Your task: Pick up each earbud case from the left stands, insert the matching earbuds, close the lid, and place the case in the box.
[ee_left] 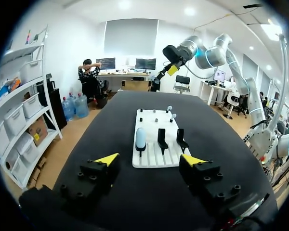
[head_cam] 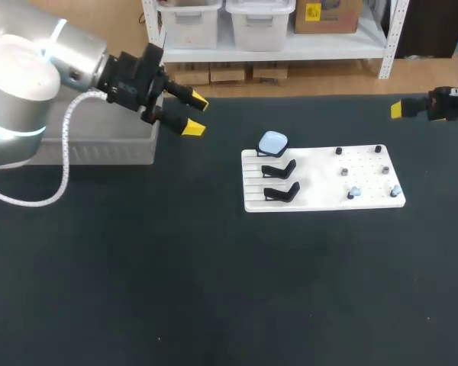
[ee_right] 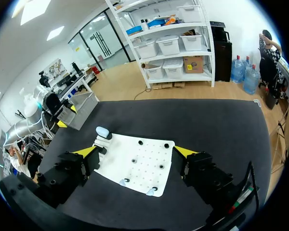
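Looks about two-thirds done (my guess, can't see into the gray box (head_cam: 99,149)). Of three stands (head_cam: 278,169) on the white board (head_cam: 320,164), two are empty and one pale blue earbud case (head_cam: 273,141) sits on the far one. Two earbuds (head_cam: 354,192) are left across six pegs. The left gripper (head_cam: 195,114) and right gripper (ee_right: 136,153) are both spread wide, holding nothing, well apart from the board.

One pale blue earbud case (head_cam: 273,141). Two unoccupied black stands (head_cam: 279,169). One white board (head_cam: 320,187). Two pale earbuds (head_cam: 353,193). Four bare pegs (head_cam: 338,151). One grey box (head_cam: 99,149) on the worktop.
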### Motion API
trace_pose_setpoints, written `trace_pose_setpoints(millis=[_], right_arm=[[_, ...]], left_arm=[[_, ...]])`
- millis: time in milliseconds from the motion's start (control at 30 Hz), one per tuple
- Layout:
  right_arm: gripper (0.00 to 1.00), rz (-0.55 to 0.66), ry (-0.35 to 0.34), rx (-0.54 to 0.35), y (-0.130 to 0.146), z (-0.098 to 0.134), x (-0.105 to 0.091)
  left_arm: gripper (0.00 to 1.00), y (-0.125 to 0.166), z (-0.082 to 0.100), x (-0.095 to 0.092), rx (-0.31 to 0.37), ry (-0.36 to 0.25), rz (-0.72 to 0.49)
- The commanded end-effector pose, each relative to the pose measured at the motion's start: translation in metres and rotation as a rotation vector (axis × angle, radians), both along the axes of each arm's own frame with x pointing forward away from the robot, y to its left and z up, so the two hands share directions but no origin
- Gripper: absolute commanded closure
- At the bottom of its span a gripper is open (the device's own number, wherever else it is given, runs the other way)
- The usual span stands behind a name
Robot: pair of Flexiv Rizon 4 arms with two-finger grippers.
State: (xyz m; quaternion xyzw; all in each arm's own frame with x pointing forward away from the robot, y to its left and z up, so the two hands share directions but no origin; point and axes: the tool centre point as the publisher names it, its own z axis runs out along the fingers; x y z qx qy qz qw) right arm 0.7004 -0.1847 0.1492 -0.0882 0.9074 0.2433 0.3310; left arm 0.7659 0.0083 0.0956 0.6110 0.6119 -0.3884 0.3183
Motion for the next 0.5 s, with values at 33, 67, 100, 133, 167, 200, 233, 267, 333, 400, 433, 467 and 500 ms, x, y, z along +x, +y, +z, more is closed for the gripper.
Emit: trace_pose_setpoints(millis=[33,67,100,133,167,200,233,267,333,400,433,467,500], right_arm=[[0.00,0.000,0.000,0.000,0.000,0.000,0.000],[0.00,0.000,0.000,0.000,0.000,0.000,0.000],[0.00,0.000,0.000,0.000,0.000,0.000,0.000],[0.00,0.000,0.000,0.000,0.000,0.000,0.000],[0.00,0.000,0.000,0.000,0.000,0.000,0.000],[0.00,0.000,0.000,0.000,0.000,0.000,0.000],[0.00,0.000,0.000,0.000,0.000,0.000,0.000],[0.00,0.000,0.000,0.000,0.000,0.000,0.000],[0.00,0.000,0.000,0.000,0.000,0.000,0.000],[0.00,0.000,0.000,0.000,0.000,0.000,0.000],[0.00,0.000,0.000,0.000,0.000,0.000,0.000],[0.00,0.000,0.000,0.000,0.000,0.000,0.000],[0.00,0.000,0.000,0.000,0.000,0.000,0.000]], left_arm=[[0.42,-0.011,-0.006,0.005,-0.001,0.002,-0.010],[0.42,-0.013,-0.008,0.005,-0.003,0.003,-0.011],[0.41,-0.015,-0.009,0.004,-0.003,0.003,-0.013],[0.40,-0.018,-0.012,0.004,-0.002,0.004,-0.021],[0.39,-0.021,-0.014,0.003,0.001,0.004,-0.026],[0.40,-0.023,-0.016,0.003,0.003,0.005,-0.029],[0.42,-0.025,-0.018,0.002,0.004,0.005,-0.031],[0.44,-0.027,-0.019,0.002,0.008,0.004,-0.034],[0.53,-0.031,-0.023,0.001,0.016,-0.001,-0.035],[0.58,-0.035,-0.027,0.000,0.016,-0.003,-0.035],[0.58,-0.037,-0.029,0.000,0.017,-0.004,-0.036],[0.58,-0.040,-0.030,-0.001,0.017,-0.004,-0.037],[0.57,-0.042,-0.032,-0.001,0.015,-0.005,-0.038]])
